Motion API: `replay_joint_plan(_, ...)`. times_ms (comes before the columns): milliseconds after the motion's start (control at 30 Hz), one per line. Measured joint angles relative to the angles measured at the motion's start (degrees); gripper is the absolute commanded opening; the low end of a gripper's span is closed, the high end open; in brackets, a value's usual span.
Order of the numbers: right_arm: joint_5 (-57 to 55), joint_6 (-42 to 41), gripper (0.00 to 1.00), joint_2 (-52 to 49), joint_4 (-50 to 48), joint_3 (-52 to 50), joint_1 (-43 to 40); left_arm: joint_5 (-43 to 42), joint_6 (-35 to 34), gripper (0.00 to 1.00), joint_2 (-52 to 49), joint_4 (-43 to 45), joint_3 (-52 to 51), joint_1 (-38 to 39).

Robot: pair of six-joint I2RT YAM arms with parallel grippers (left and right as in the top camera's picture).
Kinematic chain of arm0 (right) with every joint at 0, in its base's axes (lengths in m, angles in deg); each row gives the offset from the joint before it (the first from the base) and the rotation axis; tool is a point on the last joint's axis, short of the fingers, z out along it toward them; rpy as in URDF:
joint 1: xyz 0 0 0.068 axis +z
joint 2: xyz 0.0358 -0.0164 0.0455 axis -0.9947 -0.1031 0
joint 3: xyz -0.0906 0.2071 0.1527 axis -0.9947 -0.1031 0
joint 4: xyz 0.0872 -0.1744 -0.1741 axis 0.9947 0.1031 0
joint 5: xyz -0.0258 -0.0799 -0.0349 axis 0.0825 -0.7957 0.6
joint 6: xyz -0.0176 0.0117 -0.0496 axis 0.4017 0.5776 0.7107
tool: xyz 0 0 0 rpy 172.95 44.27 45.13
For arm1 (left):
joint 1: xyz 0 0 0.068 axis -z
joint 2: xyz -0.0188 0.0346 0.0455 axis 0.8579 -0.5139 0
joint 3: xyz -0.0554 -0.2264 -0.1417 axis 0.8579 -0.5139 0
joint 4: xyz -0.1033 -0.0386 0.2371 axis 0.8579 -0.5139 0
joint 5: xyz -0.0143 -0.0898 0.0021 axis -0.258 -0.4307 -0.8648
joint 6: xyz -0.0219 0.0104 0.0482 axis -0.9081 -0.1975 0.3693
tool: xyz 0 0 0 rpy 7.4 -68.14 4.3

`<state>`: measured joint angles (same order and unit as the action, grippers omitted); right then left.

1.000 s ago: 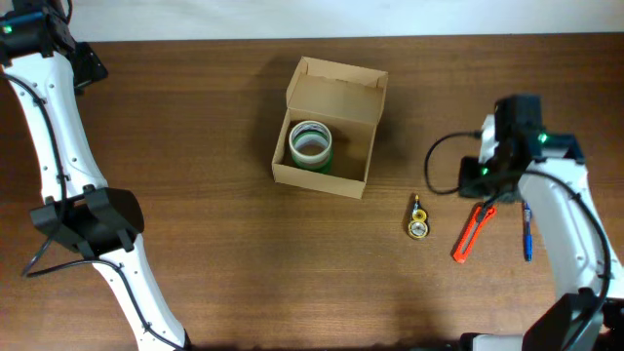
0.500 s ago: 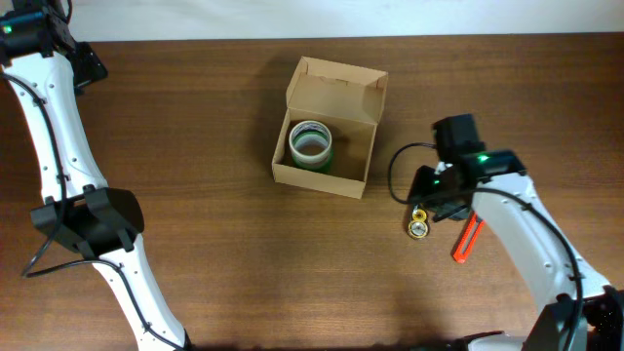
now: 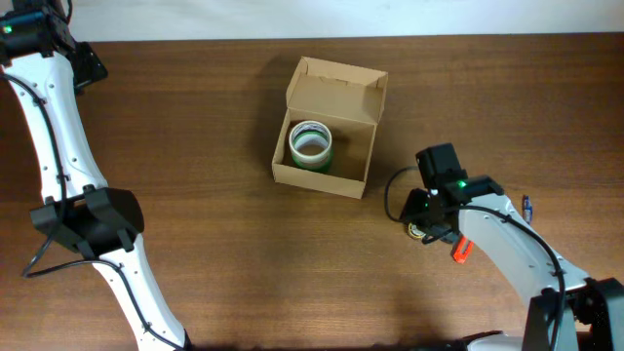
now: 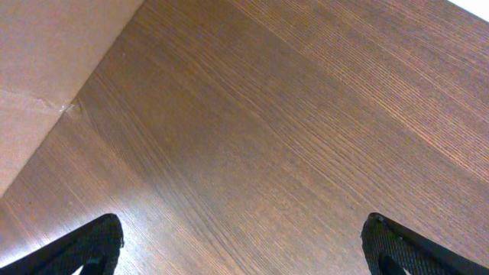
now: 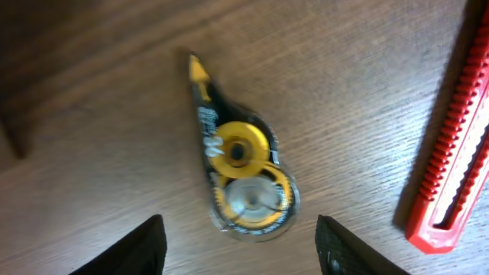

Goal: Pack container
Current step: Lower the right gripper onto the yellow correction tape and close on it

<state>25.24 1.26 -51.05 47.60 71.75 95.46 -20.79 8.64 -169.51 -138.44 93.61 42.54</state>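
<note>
- The container (image 3: 334, 90), a plain tan cardboard box, sits open near the middle of the counter (image 3: 214, 253), toward its far edge, with its hinged flap standing up at the back.
- A green tape roll (image 3: 311, 145) lies flat inside the box, against its left wall; the right half of the box floor is bare.
- To the right of the box and nearer the front, the right gripper (image 5: 243, 258) hangs low over a yellow-and-clear correction tape dispenser (image 5: 241, 179). Its jaws are spread apart to either side of the dispenser and grip nothing.
- A red utility knife (image 5: 451, 153) lies just right of the dispenser, apart from it.
- A blue pen (image 3: 527, 206) shows farther right, partly hidden by the arm.
- The left gripper (image 4: 244, 252) is at the far left corner, well away from the box, jaws spread wide over bare wood and holding nothing.
</note>
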Motion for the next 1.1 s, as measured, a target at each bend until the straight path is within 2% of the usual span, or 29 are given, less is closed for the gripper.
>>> replay_joint_plan(567,4.37,16.90,0.71,-0.02,-4.70,-2.12,-5.95,0.00,0.00,1.00,0.00,0.00,0.00,0.00)
replay_joint_plan(767,6.40,18.21,0.70,-0.37,-5.05,-2.12,-5.95,0.00,0.00,1.00,0.00,0.00,0.00,0.00)
replay_joint_plan(1100,6.97,14.75,0.66,-3.87,-7.15,-2.12,-5.95,0.00,0.00,1.00,0.00,0.00,0.00,0.00)
